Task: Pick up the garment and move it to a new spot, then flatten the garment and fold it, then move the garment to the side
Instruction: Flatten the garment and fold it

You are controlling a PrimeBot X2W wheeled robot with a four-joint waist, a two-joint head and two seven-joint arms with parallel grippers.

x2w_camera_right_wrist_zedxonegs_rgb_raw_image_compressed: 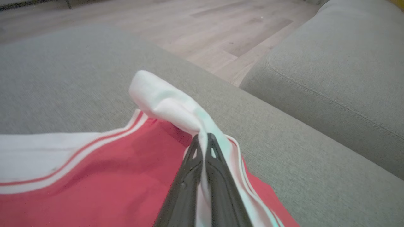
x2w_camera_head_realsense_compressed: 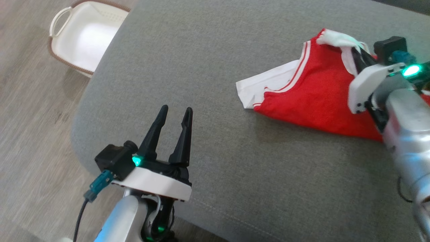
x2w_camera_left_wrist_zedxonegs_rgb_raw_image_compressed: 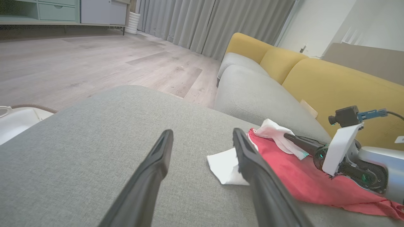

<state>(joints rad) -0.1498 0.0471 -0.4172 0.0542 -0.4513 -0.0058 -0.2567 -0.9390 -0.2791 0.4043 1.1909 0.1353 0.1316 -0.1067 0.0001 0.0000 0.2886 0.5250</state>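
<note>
My left gripper (x2w_camera_head_realsense_compressed: 174, 116) waits spread wide; my right gripper (x2w_camera_right_wrist_zedxonegs_rgb_raw_image_compressed: 203, 138) pinches the garment (x2w_camera_head_realsense_compressed: 312, 94) (white edge). Next, I lay it down.

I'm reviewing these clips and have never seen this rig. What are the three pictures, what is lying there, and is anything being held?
It is a two-armed robot. One picture looks down from its head; the other two look along each gripper's fingers from the wrists. A red and white garment lies on a grey sofa cushion. The right gripper is shut on a white edge of the garment. The left gripper is open and holds nothing, over bare cushion. A white laundry basket stands on the wooden floor beside the sofa.
</note>
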